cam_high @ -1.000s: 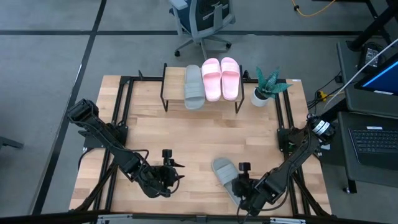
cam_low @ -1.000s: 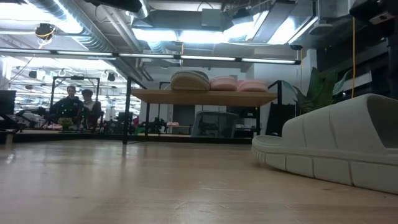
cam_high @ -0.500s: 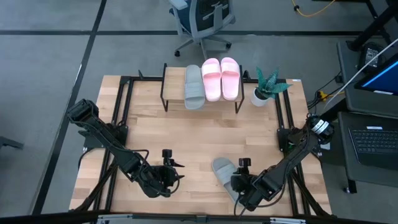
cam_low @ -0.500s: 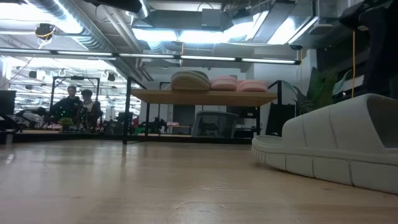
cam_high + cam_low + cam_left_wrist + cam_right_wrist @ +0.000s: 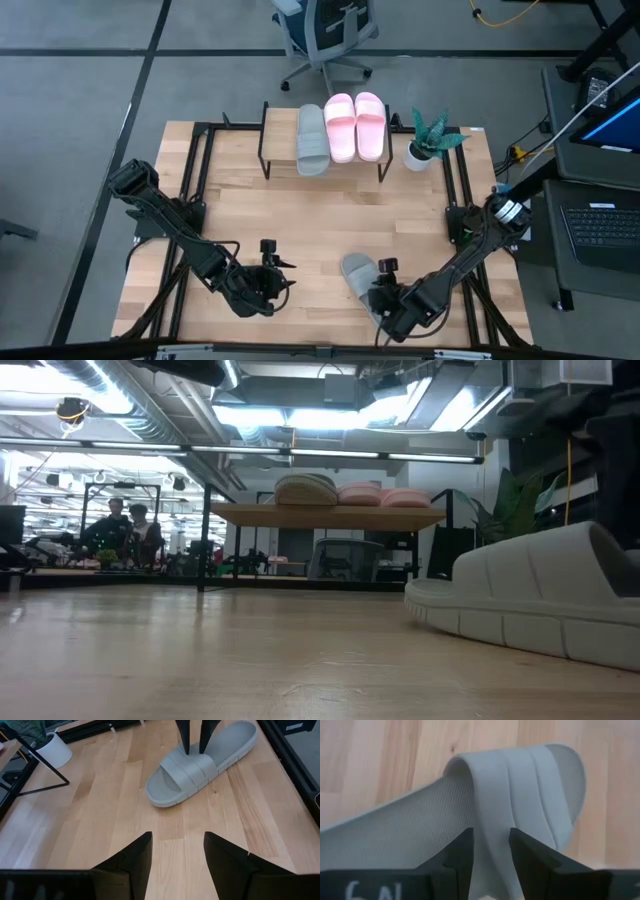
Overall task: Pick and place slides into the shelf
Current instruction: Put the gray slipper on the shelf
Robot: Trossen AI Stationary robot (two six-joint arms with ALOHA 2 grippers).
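we log: right gripper [image 5: 490,851], fingers straddling grey slide's strap [image 5: 520,795], near right; left gripper [image 5: 173,851] parted, near left.

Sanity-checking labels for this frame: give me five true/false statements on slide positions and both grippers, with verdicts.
1. Three foam slides sit on the small wooden-topped shelf: one grey-green slide and two pale pink slides. True.
2. A second grey-green foam slide lies on the large wooden table. True.
3. The right gripper hangs clear of that table slide. False: its fingers straddle the slide's strap.
4. The left gripper is shut on a pink slide. False: it is open and empty, over bare table.
5. The potted plant in the white pot stands on the shelf. False: it stands on the table beside the shelf.
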